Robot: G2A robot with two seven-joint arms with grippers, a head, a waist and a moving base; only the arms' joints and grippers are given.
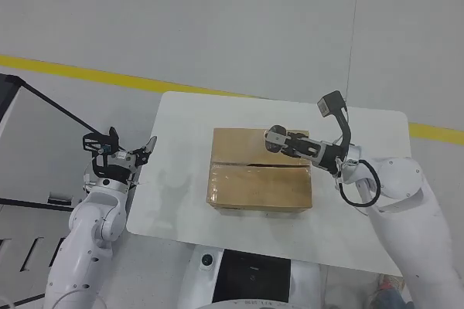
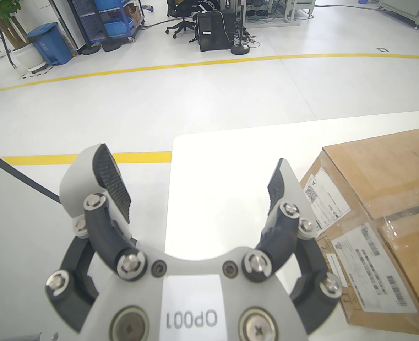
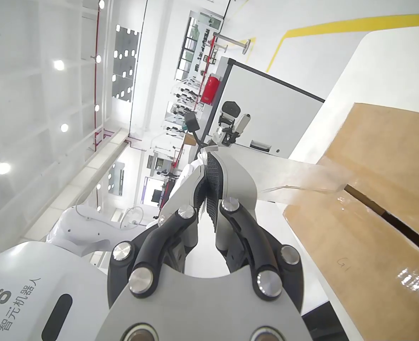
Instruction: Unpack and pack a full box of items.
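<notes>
box point(image 1: 259, 181): brown, white labels | tape point(image 3: 301, 176): clear | table point(image 1: 178, 139): white | floor stripe point(image 1: 62, 70): yellow | pads point(image 2: 110, 177): black, cross-hatched

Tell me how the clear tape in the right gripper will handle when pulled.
The tape is probably floppy and light: it wrinkles between the right gripper and the box. Likely sticky, since its other end adheres to the box.

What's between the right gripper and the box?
A strip of clear tape, pinched in the right gripper and stretched to the box seam; the right wrist view shows it.

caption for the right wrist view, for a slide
Right gripper pinching a strip of clear tape that runs to the cardboard box at its seam.
</notes>
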